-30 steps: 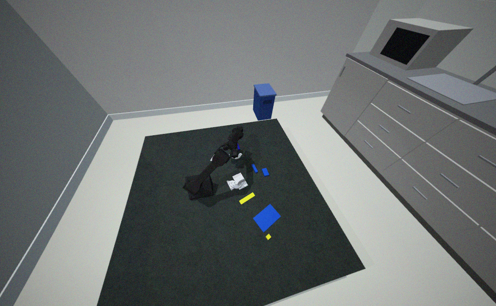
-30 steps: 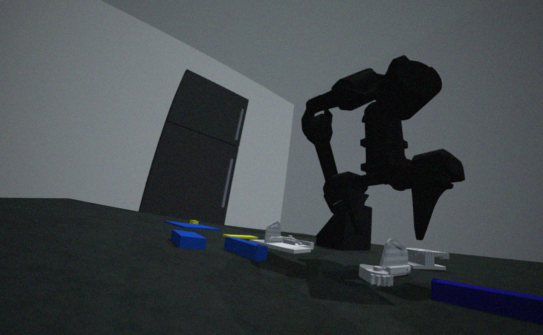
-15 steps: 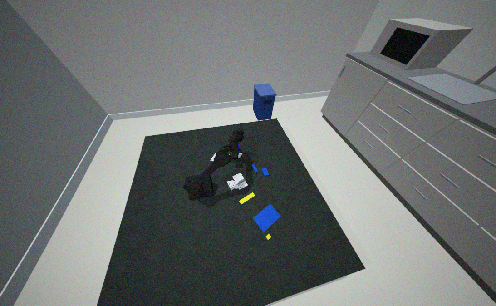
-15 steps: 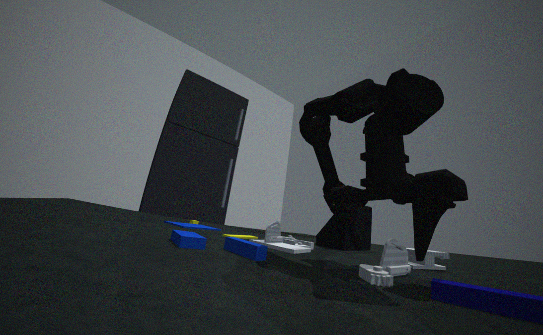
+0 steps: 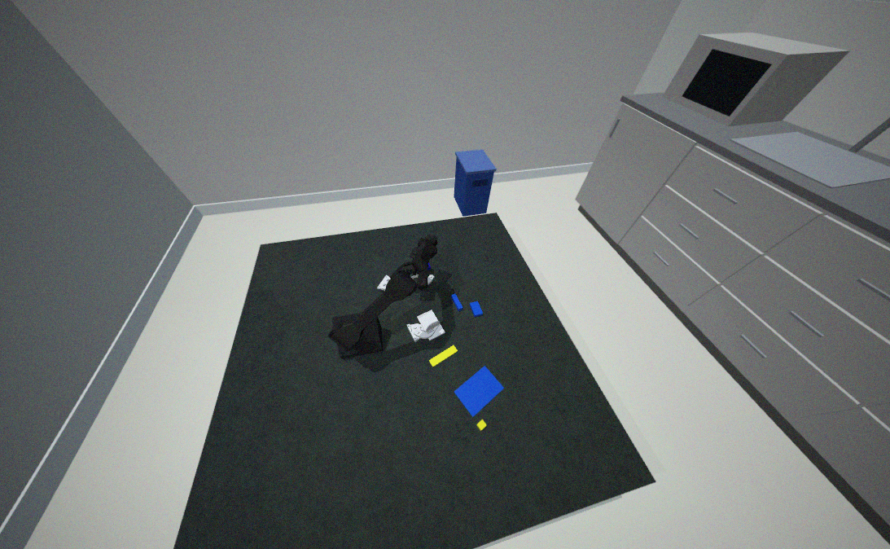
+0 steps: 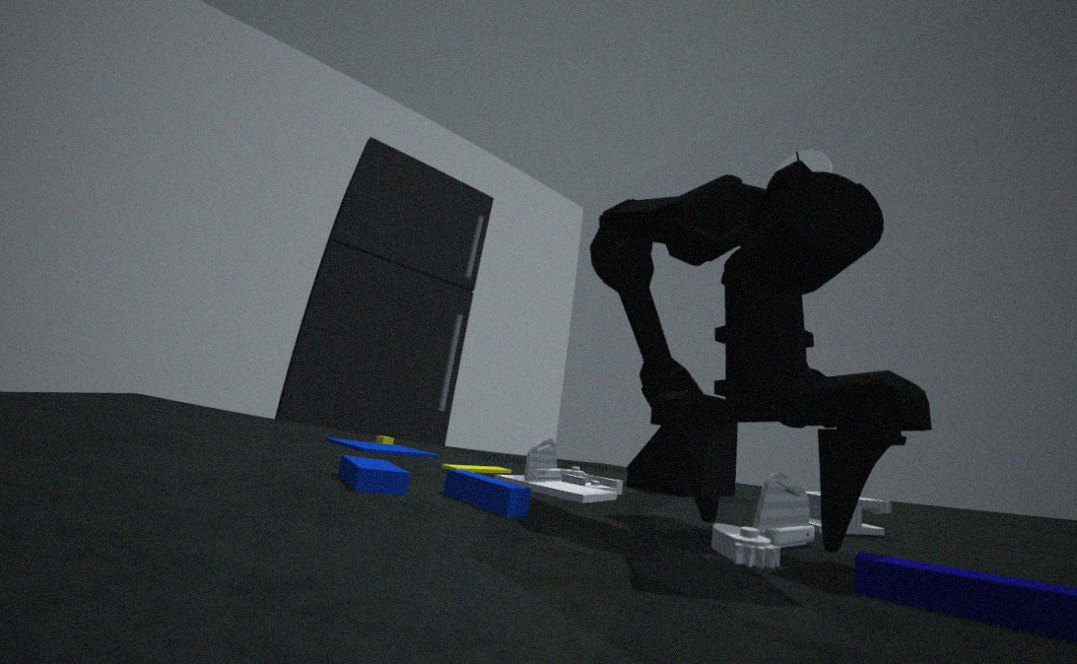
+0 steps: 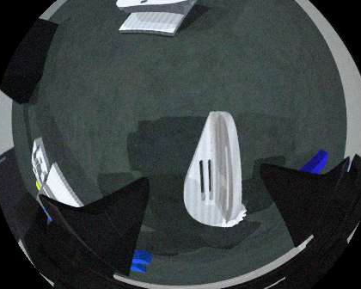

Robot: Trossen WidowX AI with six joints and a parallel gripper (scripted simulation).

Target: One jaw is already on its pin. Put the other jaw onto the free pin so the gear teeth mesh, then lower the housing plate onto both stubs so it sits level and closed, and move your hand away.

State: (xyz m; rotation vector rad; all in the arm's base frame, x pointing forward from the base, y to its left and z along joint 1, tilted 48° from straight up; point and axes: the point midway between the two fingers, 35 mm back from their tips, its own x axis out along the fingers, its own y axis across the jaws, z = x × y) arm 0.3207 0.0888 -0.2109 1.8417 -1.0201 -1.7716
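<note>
The loose white jaw (image 7: 214,172) lies on the dark mat, its toothed end toward the bottom of the wrist view; it also shows in the exterior view (image 6: 765,524). My gripper (image 7: 208,177) is open and low over it, one finger on each side, not touching; it shows in the exterior and top views (image 6: 772,528) (image 5: 423,276). The white base with one jaw on its pin (image 5: 426,326) stands nearer the arm's foot (image 6: 563,479) (image 7: 48,175). The white housing plate (image 7: 162,3) lies flat beyond the jaw (image 6: 851,505).
Two small blue blocks (image 5: 457,300) (image 5: 475,308), a yellow bar (image 5: 443,355), a flat blue square (image 5: 478,389) and a small yellow piece (image 5: 481,424) lie on the mat. A long blue bar (image 6: 991,598) lies close to the jaw. A blue bin (image 5: 474,181) stands behind the mat.
</note>
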